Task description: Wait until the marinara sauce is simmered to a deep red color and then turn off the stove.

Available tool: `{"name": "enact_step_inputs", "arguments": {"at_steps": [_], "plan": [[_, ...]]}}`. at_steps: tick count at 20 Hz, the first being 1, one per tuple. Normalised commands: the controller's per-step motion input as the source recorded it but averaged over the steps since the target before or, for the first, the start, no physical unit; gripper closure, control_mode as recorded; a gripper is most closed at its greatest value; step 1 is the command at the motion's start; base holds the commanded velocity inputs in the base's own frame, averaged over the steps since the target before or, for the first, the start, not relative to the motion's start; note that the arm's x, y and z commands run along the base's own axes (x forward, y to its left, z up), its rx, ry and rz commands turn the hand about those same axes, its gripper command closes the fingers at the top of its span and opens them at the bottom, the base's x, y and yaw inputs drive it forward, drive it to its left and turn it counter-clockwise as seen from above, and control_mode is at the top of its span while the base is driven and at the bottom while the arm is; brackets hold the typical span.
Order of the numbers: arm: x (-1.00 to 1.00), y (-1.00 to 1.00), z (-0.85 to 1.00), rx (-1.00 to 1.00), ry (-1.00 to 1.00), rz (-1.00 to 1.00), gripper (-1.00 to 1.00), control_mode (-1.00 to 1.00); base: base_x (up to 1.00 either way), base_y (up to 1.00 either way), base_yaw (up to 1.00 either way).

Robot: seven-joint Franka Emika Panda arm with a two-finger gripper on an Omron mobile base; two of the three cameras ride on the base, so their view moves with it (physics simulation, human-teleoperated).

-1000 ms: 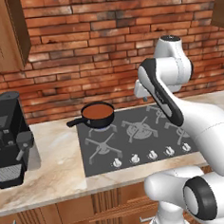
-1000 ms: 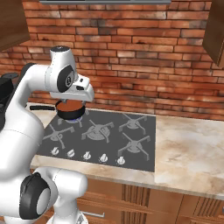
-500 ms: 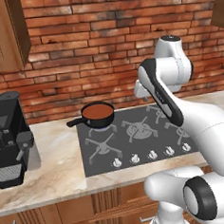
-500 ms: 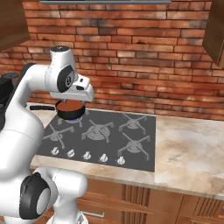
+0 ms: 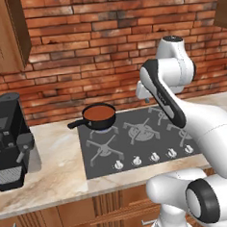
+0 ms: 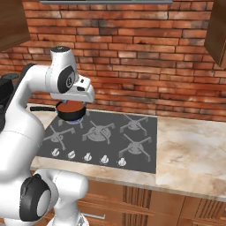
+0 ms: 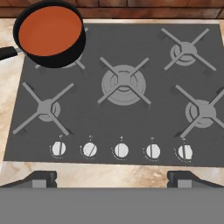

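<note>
- Nothing has shifted in the last second: the arm holds the same raised pose over the stove (image 7: pixel 131 118), and the pan (image 5: pixel 98 117) sits where it did. I take this as the waiting step, with no knob touched yet.
- The sauce (image 7: pixel 49 30) is a flat orange-red disc, not clearly deep red to my eye, so waiting probably goes on.
- The pan stands on the back-left burner of the stove, its handle (image 5: pixel 76 123) reaching over the stove's left edge toward the counter (image 5: pixel 57 168).
- A faint blue glow shows under the pan in the left base view, so that burner seems lit.
- Gripper (image 7: pixel 112 178): its two dark tips stand far apart at the bottom of the hand view, wide and holding nothing, above the counter's front edge.
- Count: one pan, one disc of sauce, five burner grates, five white knobs (image 7: pixel 121 150) in a row along the stove's front edge. The second knob from the left looks turned at a slant.
- One black coffee machine (image 5: pixel 9 138) stands at the counter's left end, well apart from the stove.
</note>
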Motion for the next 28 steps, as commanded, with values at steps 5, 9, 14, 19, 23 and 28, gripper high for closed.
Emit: {"name": "enact_step_inputs", "arguments": {"at_steps": [5,9,14,19,23,28], "plan": [[0.00,0.00,0.00,0.00,0.00,0.00,-1.00,-1.00,0.00,0.00,0.00],[0.00,0.00,0.00,0.00,0.00,0.00,-1.00,-1.00,0.00,0.00,0.00],[0.00,0.00,0.00,0.00,0.00,0.00,-1.00,-1.00,0.00,0.00,0.00],[0.00,0.00,0.00,0.00,0.00,0.00,-1.00,-1.00,0.00,0.00,0.00],[0.00,0.00,0.00,0.00,0.00,0.00,-1.00,-1.00,0.00,0.00,0.00],[0.00,0.00,0.00,0.00,0.00,0.00,-1.00,-1.00,0.00,0.00,0.00]]}}
